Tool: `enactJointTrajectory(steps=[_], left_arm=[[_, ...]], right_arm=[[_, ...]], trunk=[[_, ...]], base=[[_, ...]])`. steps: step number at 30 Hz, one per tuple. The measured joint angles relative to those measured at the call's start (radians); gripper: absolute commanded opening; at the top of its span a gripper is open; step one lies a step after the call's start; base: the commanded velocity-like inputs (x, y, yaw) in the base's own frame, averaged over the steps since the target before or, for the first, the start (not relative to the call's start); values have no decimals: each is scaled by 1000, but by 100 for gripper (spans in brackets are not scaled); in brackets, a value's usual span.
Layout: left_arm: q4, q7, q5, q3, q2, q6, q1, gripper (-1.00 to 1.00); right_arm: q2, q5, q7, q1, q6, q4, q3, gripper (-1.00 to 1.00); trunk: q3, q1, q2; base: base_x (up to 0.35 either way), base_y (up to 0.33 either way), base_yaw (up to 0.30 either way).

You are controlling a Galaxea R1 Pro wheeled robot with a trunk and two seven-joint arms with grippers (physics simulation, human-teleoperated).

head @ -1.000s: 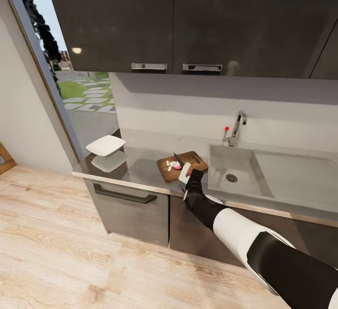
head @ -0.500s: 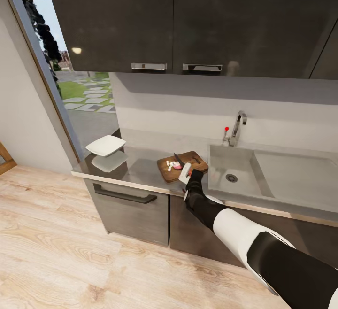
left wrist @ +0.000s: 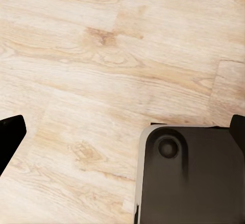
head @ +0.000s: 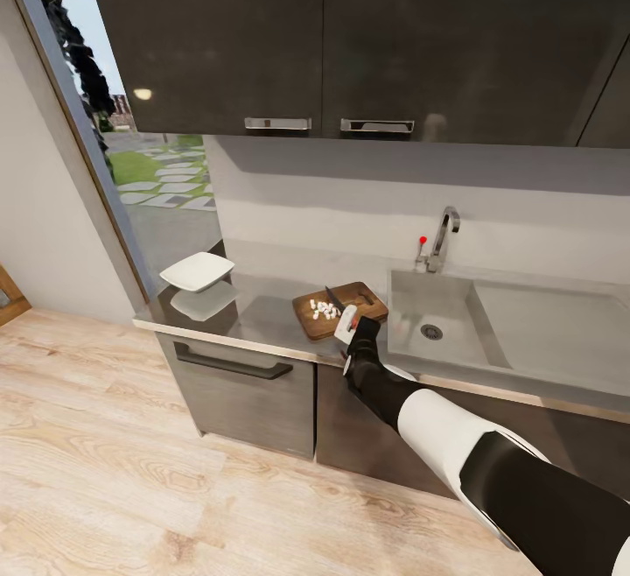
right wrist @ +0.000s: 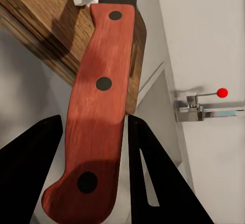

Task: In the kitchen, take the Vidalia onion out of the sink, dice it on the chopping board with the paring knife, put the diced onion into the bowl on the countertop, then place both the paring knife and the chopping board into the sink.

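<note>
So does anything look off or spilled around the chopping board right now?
Nothing spilled: the white diced onion sits on the chopping board, and the right gripper holds the paring knife.

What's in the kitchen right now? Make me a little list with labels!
right gripper: holding the paring knife by its red-brown handle, over the chopping board
chopping board: on the countertop, just beside the sink
onion: small white diced pieces on the board
bowl: white, at the far end of the countertop, nothing in it yet
sink: steel basin with a dark drain
tap: chrome, with a red knob
left gripper: fingertips spread apart over wooden floor
</note>
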Motion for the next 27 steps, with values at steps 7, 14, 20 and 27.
enactJointTrajectory(steps=[7, 14, 20, 27], left_arm=[[0, 0, 0, 0, 0, 0, 0, 100], [0, 0, 1, 0, 0, 0, 0, 100], [10, 1, 2, 0, 0, 0, 0, 100], [12, 2, 3, 0, 1, 1, -5, 100]], right_arm=[[0, -29, -7, 1, -52, -29, -57, -100], [-61, -64, 5, 1, -76, -250, -542, -100], [-190, -251, 83, 1, -151, -226, -610, -100], [-280, -414, 218, 1, -246, -106, -611, -100]], trunk=[[0, 0, 0], [0, 0, 0], [0, 0, 0], [0, 0, 0]], base=[[0, 0, 0], [0, 0, 0], [0, 0, 0], [0, 0, 0]])
